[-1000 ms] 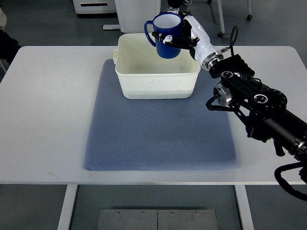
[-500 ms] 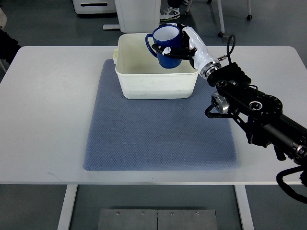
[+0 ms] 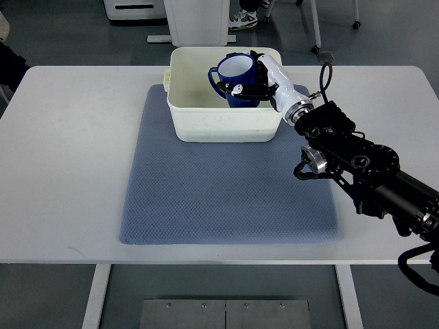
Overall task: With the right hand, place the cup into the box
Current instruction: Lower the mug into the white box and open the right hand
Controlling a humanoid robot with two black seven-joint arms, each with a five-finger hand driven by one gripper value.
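A blue cup (image 3: 235, 77) with a white inside stands upright within the walls of the white box (image 3: 223, 123), its lower part hidden behind the box's front wall. My right hand (image 3: 255, 81) is shut on the cup from its right side, black fingers wrapped around the body, the handle pointing left. The black right arm runs down to the picture's lower right. The box sits at the far end of a blue-grey mat (image 3: 226, 185). No left arm shows.
The mat lies on a white table (image 3: 68, 157). Beyond the table's far edge are white cabinet bases (image 3: 199, 20), chair legs and a person's shoe (image 3: 240, 19) on the floor.
My right hand has lowered the cup from above the box's far rim down into the box, and the arm has shifted slightly down and left.
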